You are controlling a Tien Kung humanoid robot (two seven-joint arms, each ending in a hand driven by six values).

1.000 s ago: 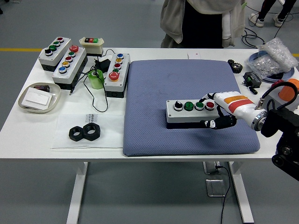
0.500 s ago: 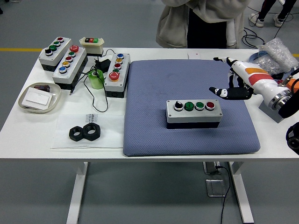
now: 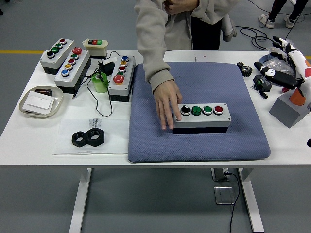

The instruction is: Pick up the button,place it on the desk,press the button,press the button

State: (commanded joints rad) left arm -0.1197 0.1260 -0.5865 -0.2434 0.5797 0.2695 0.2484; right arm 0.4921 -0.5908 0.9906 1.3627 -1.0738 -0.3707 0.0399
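Observation:
A grey button box (image 3: 202, 116) with a black selector, two green buttons and a red button lies on the blue pad (image 3: 199, 141). A person at the far side reaches in, and the person's hand (image 3: 167, 103) rests against the box's left end. My right hand (image 3: 278, 63) is raised over the table's far right edge, well away from the box, its fingers spread and holding nothing. My left arm does not show.
Three more button boxes (image 3: 71, 67) (image 3: 57, 52) (image 3: 121, 75) and a small switch box (image 3: 95, 46) stand at the back left. A green tape roll (image 3: 100, 83), a dish (image 3: 41, 102) and black nuts (image 3: 89, 138) lie at the left. A gear (image 3: 244, 68), a bag and a grey stand (image 3: 290, 110) sit at the right.
My right hand let go of the box, lifted off it and drew back to the far right. The person leaned in and put a hand on the box's left end.

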